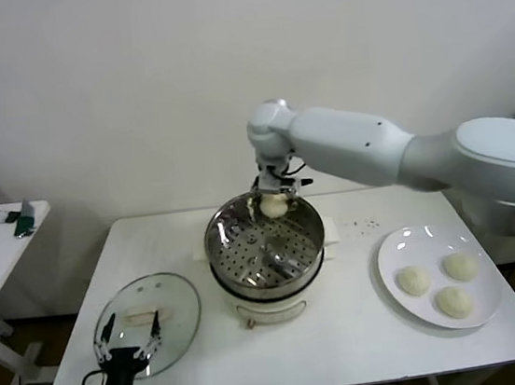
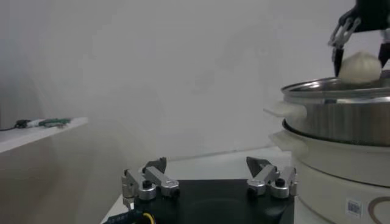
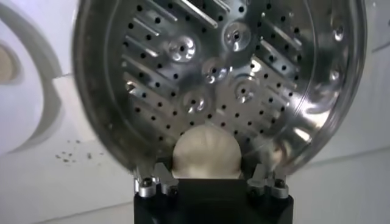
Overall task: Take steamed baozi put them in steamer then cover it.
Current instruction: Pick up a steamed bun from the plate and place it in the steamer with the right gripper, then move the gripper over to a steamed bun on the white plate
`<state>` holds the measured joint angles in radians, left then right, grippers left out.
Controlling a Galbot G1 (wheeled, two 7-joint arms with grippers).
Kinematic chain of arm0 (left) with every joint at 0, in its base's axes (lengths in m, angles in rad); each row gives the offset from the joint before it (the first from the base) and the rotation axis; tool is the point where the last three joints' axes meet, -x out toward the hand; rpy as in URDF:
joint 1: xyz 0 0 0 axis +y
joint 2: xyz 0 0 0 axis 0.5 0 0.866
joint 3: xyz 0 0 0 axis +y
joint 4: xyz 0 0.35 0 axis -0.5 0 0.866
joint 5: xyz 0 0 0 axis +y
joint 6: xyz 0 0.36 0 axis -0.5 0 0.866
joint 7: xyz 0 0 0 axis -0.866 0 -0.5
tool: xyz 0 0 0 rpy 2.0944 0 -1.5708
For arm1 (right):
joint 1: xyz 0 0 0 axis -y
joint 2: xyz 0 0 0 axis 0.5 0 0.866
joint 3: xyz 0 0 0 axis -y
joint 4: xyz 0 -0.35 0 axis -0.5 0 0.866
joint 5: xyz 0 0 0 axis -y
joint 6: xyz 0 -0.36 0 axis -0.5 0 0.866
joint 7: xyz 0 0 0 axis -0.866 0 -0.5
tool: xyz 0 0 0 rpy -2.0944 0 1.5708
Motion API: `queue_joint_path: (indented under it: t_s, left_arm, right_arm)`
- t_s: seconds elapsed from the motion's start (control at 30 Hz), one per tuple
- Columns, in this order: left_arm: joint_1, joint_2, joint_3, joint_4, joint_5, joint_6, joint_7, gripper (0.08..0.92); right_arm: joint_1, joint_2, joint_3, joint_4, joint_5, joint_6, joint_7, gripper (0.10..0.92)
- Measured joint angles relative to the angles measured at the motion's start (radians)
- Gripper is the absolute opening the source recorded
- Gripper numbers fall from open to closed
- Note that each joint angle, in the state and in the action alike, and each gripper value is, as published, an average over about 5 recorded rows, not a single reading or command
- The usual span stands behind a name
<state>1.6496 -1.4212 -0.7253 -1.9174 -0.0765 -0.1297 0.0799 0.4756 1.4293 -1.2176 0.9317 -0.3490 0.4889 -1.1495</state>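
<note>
Right hand (image 1: 274, 202), baozi (image 1: 274, 206) above steamer (image 1: 229, 229) rim

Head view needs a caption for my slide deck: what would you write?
Right gripper holds one baozi over the steamer; three wait on the plate.

steamer (image 1: 265, 248) mid-table, lid (image 1: 148, 323) left, plate (image 1: 389, 256) right, perhaps three baozi (image 1: 413, 279)

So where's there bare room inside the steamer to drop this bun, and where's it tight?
The steamer floor is bare all over. The right gripper holds a baozi over the far rim, so that edge is tight. On the table, bare room lies between steamer and plate; the plate holds three buns.
</note>
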Motion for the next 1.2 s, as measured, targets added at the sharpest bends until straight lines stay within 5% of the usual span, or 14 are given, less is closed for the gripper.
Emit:
queue_joint_path:
  t_s: [0.4, 0.77, 1.2]
  left_arm:
    - [-0.004, 0.0, 0.004, -0.002, -0.001, 0.006, 0.0, 0.823]
    - [-0.004, 0.0, 0.003, -0.005, 0.001, 0.007, 0.0, 0.823]
    - [-0.001, 0.003, 0.006, -0.012, 0.001, 0.007, -0.003, 0.823]
  right_arm:
    - [-0.062, 0.059, 0.016, -0.069, -0.052, 0.024, 0.014, 0.729]
    - [-0.059, 0.054, 0.021, -0.065, -0.04, 0.03, -0.002, 0.822]
    - [0.083, -0.096, -0.017, 0.072, 0.155, -0.053, -0.024, 0.823]
